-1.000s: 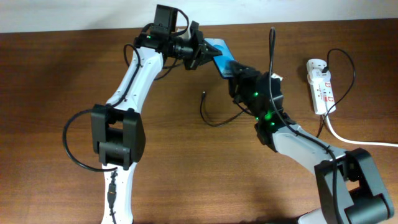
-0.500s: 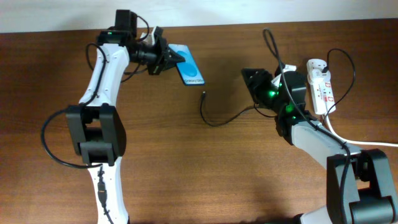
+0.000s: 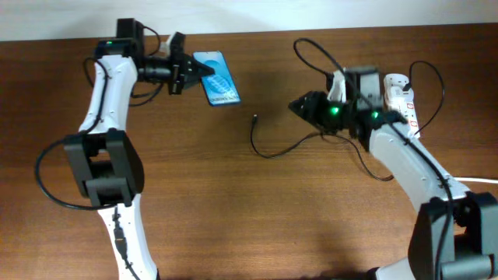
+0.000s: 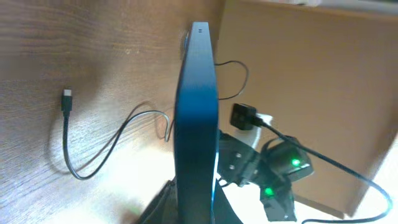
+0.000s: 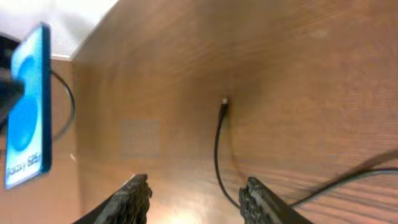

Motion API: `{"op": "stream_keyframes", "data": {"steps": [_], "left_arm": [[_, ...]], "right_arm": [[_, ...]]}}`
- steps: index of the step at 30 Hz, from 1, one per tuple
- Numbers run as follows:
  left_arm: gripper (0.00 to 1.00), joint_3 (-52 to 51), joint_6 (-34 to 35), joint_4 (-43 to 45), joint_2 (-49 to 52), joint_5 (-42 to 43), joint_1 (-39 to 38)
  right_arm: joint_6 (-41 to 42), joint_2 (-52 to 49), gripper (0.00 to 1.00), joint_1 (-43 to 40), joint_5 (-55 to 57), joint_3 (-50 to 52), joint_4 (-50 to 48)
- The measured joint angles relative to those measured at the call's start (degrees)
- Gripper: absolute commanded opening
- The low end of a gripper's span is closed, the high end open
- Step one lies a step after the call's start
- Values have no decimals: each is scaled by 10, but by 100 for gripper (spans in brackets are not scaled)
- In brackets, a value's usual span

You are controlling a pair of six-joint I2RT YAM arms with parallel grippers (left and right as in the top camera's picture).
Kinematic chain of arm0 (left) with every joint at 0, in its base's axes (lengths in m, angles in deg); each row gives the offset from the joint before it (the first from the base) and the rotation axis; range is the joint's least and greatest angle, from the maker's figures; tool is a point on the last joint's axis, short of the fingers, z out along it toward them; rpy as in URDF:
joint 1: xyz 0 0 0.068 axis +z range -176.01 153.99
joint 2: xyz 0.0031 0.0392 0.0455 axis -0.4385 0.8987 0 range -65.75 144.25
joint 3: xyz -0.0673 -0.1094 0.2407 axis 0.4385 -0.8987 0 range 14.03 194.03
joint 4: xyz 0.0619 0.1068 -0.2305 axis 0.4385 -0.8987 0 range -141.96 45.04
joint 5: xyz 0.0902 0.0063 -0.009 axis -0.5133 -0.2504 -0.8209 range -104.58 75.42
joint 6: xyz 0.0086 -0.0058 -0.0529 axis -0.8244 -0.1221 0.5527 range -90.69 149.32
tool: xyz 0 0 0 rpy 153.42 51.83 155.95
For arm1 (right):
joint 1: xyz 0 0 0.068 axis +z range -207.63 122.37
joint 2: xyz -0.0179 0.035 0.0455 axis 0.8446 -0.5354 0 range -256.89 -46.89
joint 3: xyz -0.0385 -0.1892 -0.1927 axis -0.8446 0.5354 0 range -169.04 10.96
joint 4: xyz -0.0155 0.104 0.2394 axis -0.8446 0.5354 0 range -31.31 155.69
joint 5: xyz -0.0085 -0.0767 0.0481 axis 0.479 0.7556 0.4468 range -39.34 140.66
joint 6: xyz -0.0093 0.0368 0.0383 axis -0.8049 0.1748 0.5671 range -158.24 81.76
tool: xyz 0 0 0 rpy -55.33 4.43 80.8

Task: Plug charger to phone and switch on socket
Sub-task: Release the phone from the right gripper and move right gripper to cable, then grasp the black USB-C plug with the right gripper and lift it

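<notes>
Slim glossy phone (image 3: pixel 217 78) carried farther left, pinched by left gripper (image 3: pixel 193 71) — right gripper (image 5: pixel 196 190) splayed, empty.

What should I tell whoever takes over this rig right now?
Left end effector: shut on the phone, held just left of centre near the back of the table.
Right end effector: open, empty, facing the charger.
Charger lies loose on the table between the arms, plug tip free. The socket sits far right; switch state too small to tell.
Done: phone gripped.
Left: grasp the plug tip, plug it into the phone, switch on the socket.
</notes>
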Motion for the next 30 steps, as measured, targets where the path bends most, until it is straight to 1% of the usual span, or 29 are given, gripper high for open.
{"op": "stream_keyframes", "data": {"steps": [3,8,10,11,14,16,18,21,30], "left_arm": [[0,0,0,0,0,11,30],[0,0,-1,0,0,25,60],[0,0,-1,0,0,32,65],[0,0,0,0,0,35,66],[0,0,-1,0,0,40,67],[0,0,-1,0,0,41,67],[0,0,0,0,0,42,67],[0,0,-1,0,0,42,67],[0,0,-1,0,0,42,67]], "right_arm": [[-38,0,52,31,32,-47,44],[-57,-19,51,75,66,-86,55],[-59,-49,48,86,70,-110,63],[-61,-71,44,92,71,-128,70],[-66,-160,38,109,78,-186,99],[-64,-201,37,120,80,-205,107],[-57,-240,36,128,82,-213,107],[-51,-269,36,130,83,-214,108],[-50,-308,36,133,83,-217,87]]}}
